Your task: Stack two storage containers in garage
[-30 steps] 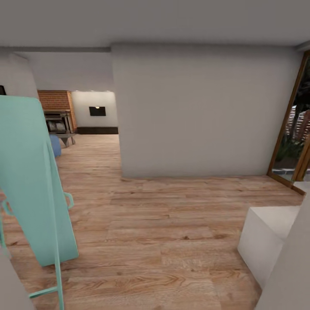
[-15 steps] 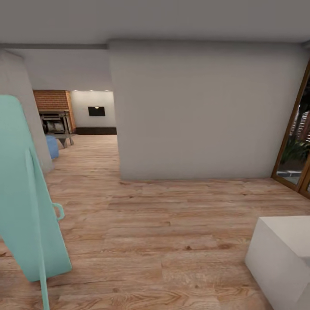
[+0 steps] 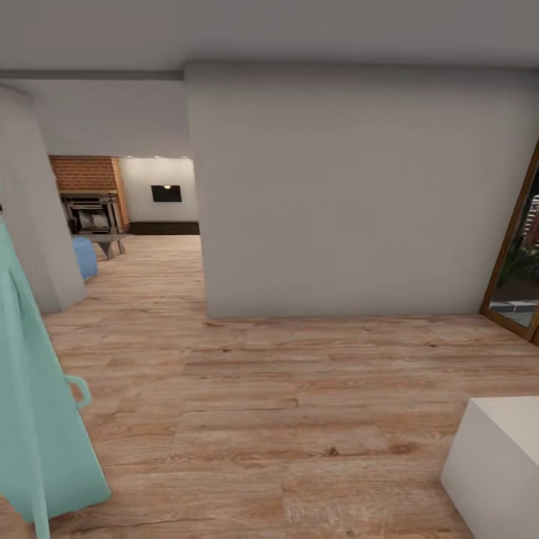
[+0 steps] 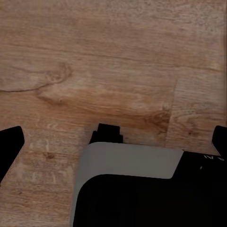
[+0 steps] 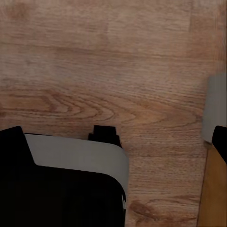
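Note:
The two storage containers and the garage are out of view. I stand on light wood plank flooring (image 3: 299, 419) in a hallway. Through an opening at the far left lies the living room, with its brick column (image 3: 82, 174), black wall TV (image 3: 166, 193), long dark cabinet (image 3: 165, 227) and blue sofa (image 3: 84, 257). My left gripper (image 4: 114, 142) hangs open over bare planks, nothing between its fingers. My right gripper (image 5: 116, 137) is also open and empty above the planks.
A tall teal panel with a handle (image 3: 37, 434) leans close at the left. A white block (image 3: 498, 464) sits at the lower right. A plain grey wall (image 3: 359, 195) stands ahead, and a wood-framed glass door (image 3: 516, 269) at the right.
The whole view has shifted as the camera moved: the teal panel has slid toward the left edge, the white block toward the lower right, and the grey wall looms slightly larger.

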Robot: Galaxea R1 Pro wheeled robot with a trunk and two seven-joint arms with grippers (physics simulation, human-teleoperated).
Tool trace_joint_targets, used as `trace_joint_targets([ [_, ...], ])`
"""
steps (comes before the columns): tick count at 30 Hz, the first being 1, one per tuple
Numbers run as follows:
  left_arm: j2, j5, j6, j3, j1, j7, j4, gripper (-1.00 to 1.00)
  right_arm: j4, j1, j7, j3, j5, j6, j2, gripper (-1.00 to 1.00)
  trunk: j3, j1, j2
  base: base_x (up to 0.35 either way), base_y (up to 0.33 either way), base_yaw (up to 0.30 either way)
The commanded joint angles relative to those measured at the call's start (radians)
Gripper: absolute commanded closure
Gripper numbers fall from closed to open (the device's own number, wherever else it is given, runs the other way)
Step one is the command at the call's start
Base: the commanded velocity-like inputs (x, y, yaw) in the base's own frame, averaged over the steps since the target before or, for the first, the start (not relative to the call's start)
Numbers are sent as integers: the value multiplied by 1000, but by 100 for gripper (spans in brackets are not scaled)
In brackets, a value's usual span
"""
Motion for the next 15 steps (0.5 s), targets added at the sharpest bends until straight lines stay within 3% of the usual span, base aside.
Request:
trace_joint_targets([
  [1,0,9,0,-8,0,2,0,-100,3,-1,0,8,-9,-5,1,-100,-1,1,-1,321,0,0],
  [15,0,10,-1,-8,0,2,0,-100,3,-1,-3,8,-9,-5,4,-100,-1,1,-1,321,0,0],
])
